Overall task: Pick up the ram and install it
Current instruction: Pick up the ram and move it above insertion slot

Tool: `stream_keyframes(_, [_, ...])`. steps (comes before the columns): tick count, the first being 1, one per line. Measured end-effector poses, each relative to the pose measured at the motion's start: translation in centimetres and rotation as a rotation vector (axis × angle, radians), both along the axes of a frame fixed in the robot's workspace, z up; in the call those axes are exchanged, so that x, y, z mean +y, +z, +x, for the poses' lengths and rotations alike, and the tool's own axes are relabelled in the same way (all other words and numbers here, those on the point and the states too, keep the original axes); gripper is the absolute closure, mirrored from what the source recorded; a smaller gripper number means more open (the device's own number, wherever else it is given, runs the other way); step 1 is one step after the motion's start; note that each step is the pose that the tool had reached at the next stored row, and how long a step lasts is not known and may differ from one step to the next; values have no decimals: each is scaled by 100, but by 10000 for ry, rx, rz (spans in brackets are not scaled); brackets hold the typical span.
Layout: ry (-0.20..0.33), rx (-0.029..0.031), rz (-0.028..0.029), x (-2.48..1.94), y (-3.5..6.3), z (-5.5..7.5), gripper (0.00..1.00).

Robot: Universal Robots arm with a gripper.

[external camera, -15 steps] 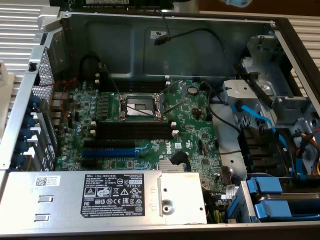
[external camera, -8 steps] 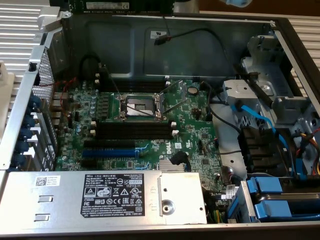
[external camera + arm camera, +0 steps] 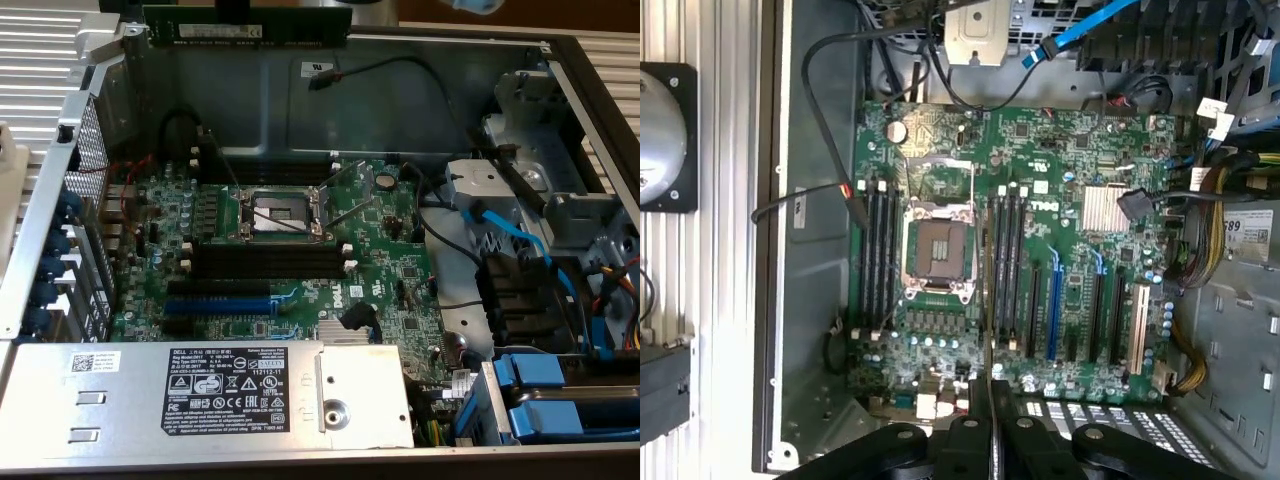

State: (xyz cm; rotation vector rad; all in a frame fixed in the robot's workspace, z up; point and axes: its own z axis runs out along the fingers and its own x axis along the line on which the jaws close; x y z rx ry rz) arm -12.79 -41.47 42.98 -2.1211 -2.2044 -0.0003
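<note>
1. While my fingers [image 3: 991,400] are clenched on the ram [image 3: 245,27], it hangs level, label side facing the exterior view, high over the far side of the open computer case [image 3: 420,110]. It is well apart from the board below.
2. In the wrist view the ram shows edge-on as a thin line between my two dark fingers, pointing down at the motherboard [image 3: 1040,160].
3. The case lies flat on a pale ribbed metal worktop [image 3: 30,60]. On those ribs beside the case sits a round silvery part in a black mount [image 3: 660,135].
4. A tan surface [image 3: 450,12] runs beyond the case's far wall.
5. The green motherboard carries a bare processor socket [image 3: 280,210]. Just beside it lie the long black slots with white end clips [image 3: 265,262], and a blue slot [image 3: 215,297] lies past them.
6. A silver power supply box with a black label [image 3: 240,400] covers the near end of the case.
7. On the exterior view's right are blue cables [image 3: 500,225] and blue drive brackets [image 3: 560,400].
8. A loose black cable [image 3: 400,65] trails across the grey case floor.
</note>
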Motion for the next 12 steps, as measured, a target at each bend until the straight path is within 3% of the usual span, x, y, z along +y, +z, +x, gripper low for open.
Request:
stream_keyframes(4, [-42, 1, 6, 0, -28, 73, 88])
stream_keyframes(12, [-75, 1, 16, 0, -100, 77, 88])
